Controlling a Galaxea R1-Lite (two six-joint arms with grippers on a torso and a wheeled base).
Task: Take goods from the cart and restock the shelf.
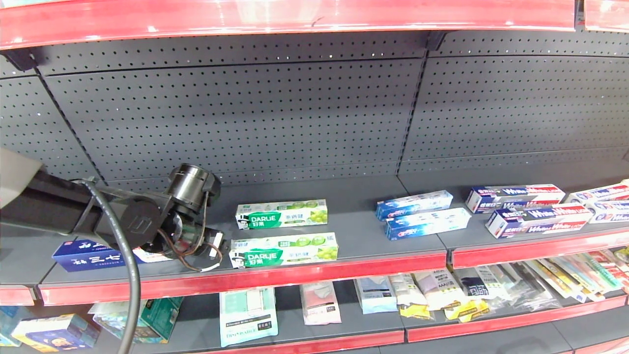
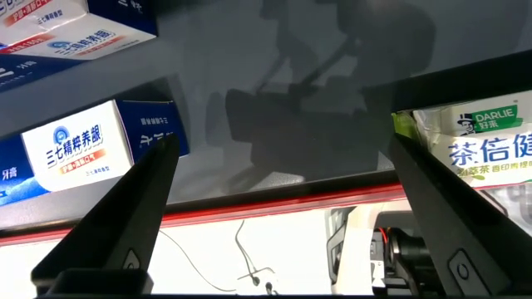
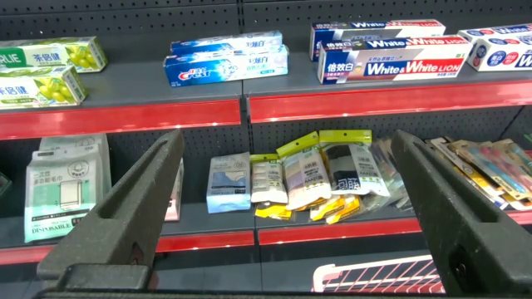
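Head view first: the shelf (image 1: pixel 354 196) has a wide bare stretch behind the goods and a big gap between the green toothpaste boxes (image 1: pixel 284 250) and the blue toothpaste boxes (image 1: pixel 422 214). Its red front lip (image 1: pixel 295 273) runs just in front of the nearer green box. The left arm (image 1: pixel 123 216) comes in from the left and lies low over the shelf with its wrist bent, sitting between a dark blue box (image 1: pixel 88 255) and the green boxes (pretty tight slot there).

Left wrist view fills in what the head view hides. The left gripper (image 2: pixel 283 149) has its jaws wide apart with only bare shelf between them. The blue box is just beside one finger (image 2: pixel 133 208) and a green box just beside the other.

Right wrist view: the right gripper (image 3: pixel 288 145) is held back from the shelf, jaws apart too and empty. It faces the packets (image 3: pixel 320 170) on the lower shelf (image 3: pixel 349 234), with a white wire grid (image 3: pixel 374 274) below.
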